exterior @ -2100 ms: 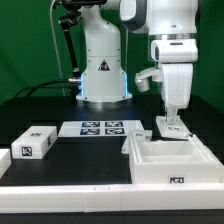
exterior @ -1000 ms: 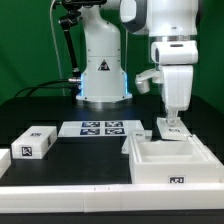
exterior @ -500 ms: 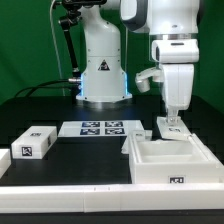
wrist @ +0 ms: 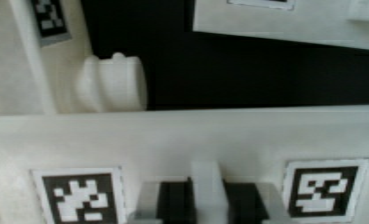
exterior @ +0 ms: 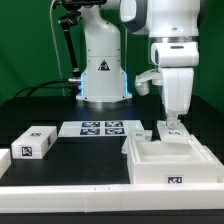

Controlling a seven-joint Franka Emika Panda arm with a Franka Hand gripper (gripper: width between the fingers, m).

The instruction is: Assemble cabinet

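Observation:
The cabinet body (exterior: 168, 160) is an open white box at the front of the exterior view's right. Just behind it is a smaller white panel (exterior: 171, 131) with tags. My gripper (exterior: 170, 121) comes straight down onto that panel. In the wrist view the two dark fingers (wrist: 177, 203) stand close together against the panel (wrist: 163, 140), between its two tags, with a narrow white strip between them. They look shut on the panel. A white part with a round peg (wrist: 113, 82) lies beyond it.
One loose white tagged block lies at the exterior view's left. The marker board (exterior: 100, 128) lies flat in the middle. The white robot base (exterior: 103, 70) stands behind it.
The gripper has shifted very slightly over the panel; nothing else has moved.

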